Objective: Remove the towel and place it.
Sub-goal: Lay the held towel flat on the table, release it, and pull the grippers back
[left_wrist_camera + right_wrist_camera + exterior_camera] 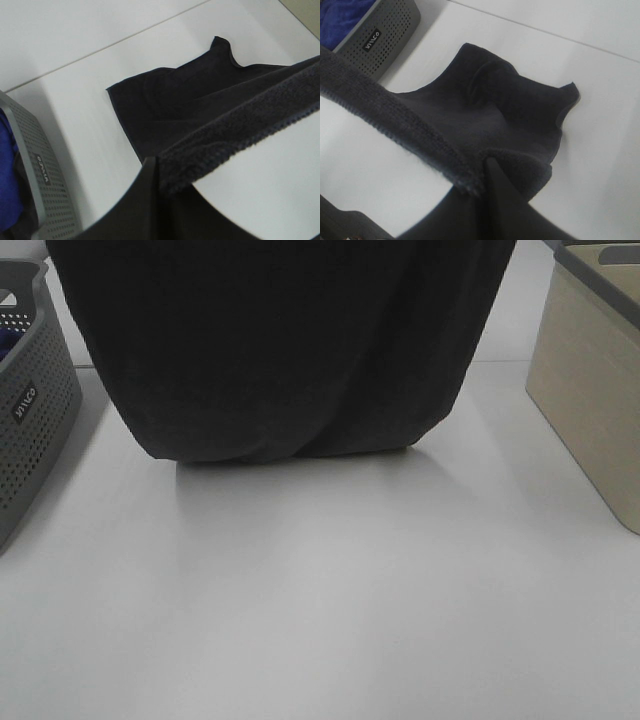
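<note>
Plainly, the towel (290,350) hangs as a broad dark sheet stretched between the two arms. Its lower part hangs just above the white surface (320,620), between the grey perforated basket (30,410) on the left and the beige basket (590,390) on the right, and it touches neither. The left gripper (155,167) is closed tight on the hemmed top edge, and the right gripper (487,172) is clamped the same way on the hem at its own end. In both wrist views only a thin strip of terry seems to sit at the dark fingertip. That shallow bite is the main worry, since the cloth is heavy and long, and pulling the arms apart or moving quickly could draw the hem out of one grip and drop that end. The second risk is the tail hanging free above the surface. Lowering straight down would probably pile the cloth on that tail and leave it crumpled, so a backward or sideways draw looks necessary. Swinging towards either basket could catch the trailing cloth on a rim or nudge the grey basket, which holds a blue cloth (345,12). The towel also hides both arms from the high camera, so a slipping corner might go unnoticed there.
</note>
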Robot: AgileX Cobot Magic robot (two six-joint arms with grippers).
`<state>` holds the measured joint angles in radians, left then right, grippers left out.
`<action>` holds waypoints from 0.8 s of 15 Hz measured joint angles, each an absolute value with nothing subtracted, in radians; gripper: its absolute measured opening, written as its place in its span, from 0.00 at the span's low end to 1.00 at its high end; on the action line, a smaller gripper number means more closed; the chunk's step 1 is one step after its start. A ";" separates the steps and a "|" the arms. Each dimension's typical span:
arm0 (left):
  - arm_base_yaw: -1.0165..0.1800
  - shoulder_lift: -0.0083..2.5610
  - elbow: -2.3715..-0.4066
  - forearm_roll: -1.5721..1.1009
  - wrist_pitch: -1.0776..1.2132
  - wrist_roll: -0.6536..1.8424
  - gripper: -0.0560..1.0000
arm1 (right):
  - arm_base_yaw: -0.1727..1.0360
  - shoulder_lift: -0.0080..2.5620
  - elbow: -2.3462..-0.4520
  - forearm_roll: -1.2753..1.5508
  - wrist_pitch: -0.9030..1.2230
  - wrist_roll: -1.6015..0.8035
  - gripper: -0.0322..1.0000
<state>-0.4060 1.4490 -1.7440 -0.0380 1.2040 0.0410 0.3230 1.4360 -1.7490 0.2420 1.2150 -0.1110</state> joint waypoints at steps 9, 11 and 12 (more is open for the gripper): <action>-0.476 1.266 -1.275 -0.202 1.165 0.044 0.05 | 0.325 1.124 -1.371 0.200 1.217 -0.014 0.05; -0.476 1.250 -1.268 -0.208 1.163 0.044 0.05 | 0.325 1.081 -1.309 0.210 1.216 0.021 0.05; -0.476 1.246 -1.268 -0.208 1.163 0.044 0.05 | 0.325 1.056 -1.269 0.214 1.213 0.036 0.05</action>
<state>-0.4760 1.2460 -1.2680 -0.2080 1.1630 0.0440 0.3250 1.0560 -1.2690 0.2140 1.2130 0.0360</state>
